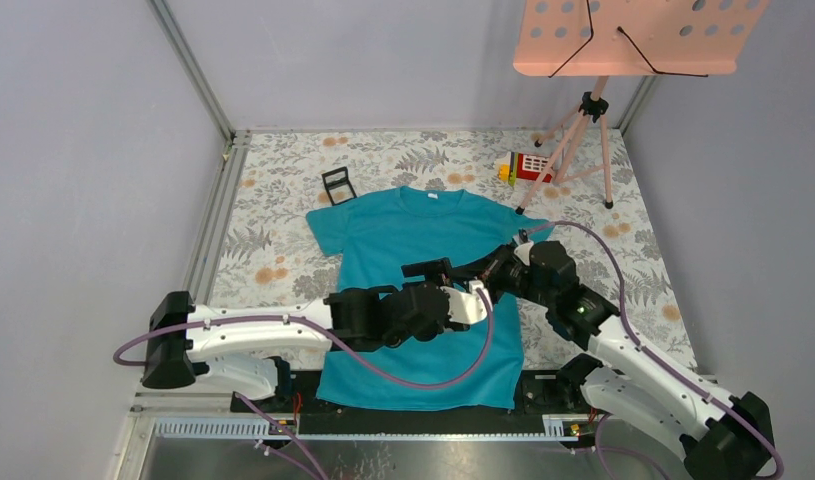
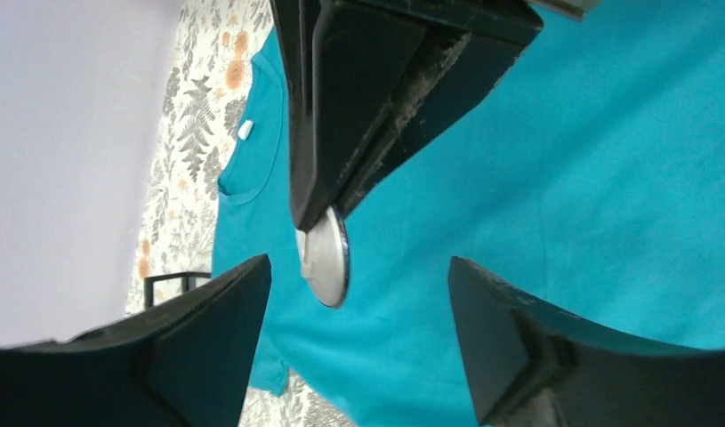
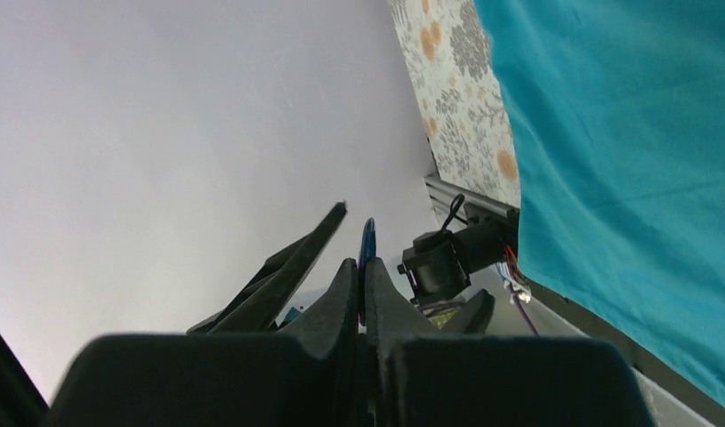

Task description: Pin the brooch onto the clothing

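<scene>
Pinching the brooch (image 2: 326, 258) edge-on, right claw (image 3: 363, 267); left claw (image 2: 358, 271) spread wide over teal T-shirt (image 2: 608, 178).

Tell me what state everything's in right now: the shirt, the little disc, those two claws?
T-shirt: spread flat on the table.
brooch: pinched in the right gripper, not yet on the T-shirt.
right gripper: shut on the brooch.
left gripper: open, empty, fingers either side of the brooch.
black frame: standing beside a sleeve.
</scene>
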Robot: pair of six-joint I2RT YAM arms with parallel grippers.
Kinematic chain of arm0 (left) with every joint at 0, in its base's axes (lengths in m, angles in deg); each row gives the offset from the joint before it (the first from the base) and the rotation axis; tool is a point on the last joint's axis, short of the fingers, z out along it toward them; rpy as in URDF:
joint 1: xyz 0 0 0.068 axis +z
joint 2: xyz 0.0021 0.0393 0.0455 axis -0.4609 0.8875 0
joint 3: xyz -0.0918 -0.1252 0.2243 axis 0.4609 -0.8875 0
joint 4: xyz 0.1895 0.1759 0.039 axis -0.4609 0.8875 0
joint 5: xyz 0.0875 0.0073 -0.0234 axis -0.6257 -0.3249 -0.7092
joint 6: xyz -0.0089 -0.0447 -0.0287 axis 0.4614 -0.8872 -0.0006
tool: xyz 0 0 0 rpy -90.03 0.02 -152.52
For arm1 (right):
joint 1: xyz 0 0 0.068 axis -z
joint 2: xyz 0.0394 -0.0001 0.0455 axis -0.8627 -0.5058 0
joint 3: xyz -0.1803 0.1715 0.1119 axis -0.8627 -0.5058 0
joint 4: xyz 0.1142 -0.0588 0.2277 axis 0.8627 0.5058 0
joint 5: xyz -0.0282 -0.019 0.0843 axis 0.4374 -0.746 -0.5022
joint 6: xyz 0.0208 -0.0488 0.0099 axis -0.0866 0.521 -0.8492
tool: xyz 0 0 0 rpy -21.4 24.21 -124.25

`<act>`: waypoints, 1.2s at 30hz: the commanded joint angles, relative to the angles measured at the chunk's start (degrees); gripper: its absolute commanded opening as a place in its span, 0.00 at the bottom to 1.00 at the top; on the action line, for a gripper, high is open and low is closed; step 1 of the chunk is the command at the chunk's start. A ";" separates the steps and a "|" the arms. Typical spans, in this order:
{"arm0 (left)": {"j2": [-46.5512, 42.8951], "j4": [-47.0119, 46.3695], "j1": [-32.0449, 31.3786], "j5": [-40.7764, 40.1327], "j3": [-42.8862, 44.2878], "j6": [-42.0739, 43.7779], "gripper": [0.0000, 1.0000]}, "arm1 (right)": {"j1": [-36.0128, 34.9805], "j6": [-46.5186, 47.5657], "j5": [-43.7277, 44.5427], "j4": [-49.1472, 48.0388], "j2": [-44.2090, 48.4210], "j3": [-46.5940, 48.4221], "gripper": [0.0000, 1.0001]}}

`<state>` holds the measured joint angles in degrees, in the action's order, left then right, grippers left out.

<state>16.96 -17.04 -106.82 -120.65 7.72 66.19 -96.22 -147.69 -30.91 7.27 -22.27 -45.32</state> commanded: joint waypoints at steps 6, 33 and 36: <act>-6.04 -5.34 -0.78 -1.99 -1.95 -3.22 0.99 | 0.28 6.31 9.40 -3.18 6.02 -2.70 0.00; -16.84 -45.25 18.86 46.30 -9.64 -74.62 0.99 | 9.09 30.85 1.60 -12.70 26.01 0.31 0.00; -15.97 -46.48 18.84 45.91 -10.65 -76.99 0.99 | 9.08 27.33 0.21 -20.12 23.74 -0.53 0.00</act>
<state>0.51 -54.22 -88.15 -78.49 -2.71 -4.22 -87.34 -117.48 -28.58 -0.95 3.74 -45.84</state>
